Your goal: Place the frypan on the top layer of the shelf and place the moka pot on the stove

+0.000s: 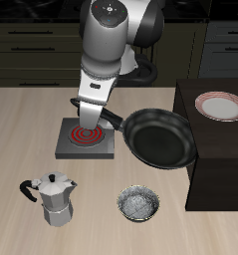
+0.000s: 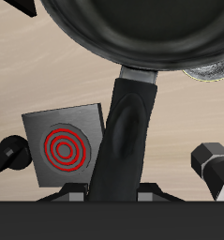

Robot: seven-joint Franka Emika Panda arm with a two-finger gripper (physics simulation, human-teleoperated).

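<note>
Gripper (image 1: 99,116) clamped on frypan (image 1: 158,138) handle, pan lifted, tilted; long axis runs from stove (image 1: 86,138) twd shelf (image 1: 222,159).

Frypans: one was counted, the frypan (image 1: 158,137), black.
Moka pots: one, the moka pot (image 1: 55,197), silver with a black handle.
Stoves: one, the stove (image 1: 87,137), grey, one red coil.
Shelves: one, the shelf (image 1: 216,149), dark.
Bowls: one, a small silvery bowl (image 1: 138,204).
Plates: one, a pink-rimmed plate (image 1: 220,105).
Desks: one, the desk (image 1: 21,129).
Robot arms: one was in view, the arm (image 1: 109,55).
</note>
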